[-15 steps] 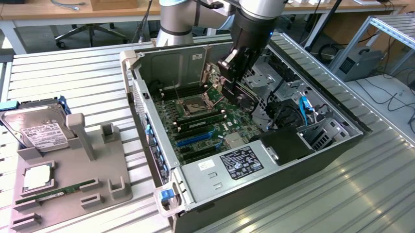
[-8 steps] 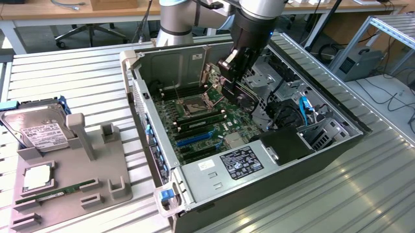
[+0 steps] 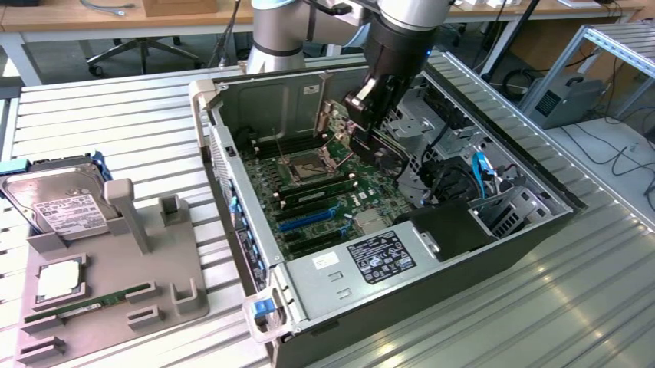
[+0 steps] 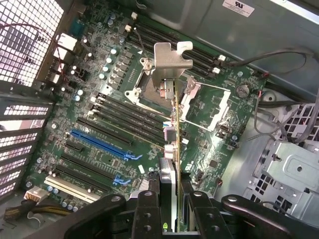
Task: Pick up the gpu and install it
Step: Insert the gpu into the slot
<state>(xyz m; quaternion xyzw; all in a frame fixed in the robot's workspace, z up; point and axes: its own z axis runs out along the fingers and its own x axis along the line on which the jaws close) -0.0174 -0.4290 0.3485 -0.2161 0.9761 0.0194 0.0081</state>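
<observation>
Wrist view: jaws partly closed, clamping the gpu (image 4: 174, 134) edge-on between them, its bracket (image 4: 172, 60) farthest from the jaws, above the motherboard (image 4: 99, 119). Judged light, stiff, fragile; best held by its flat faces, away from the connector edge.

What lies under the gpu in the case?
Under the gpu, held by the gripper, lies the motherboard with its CPU socket. The strip directly beneath the card is covered.
</observation>
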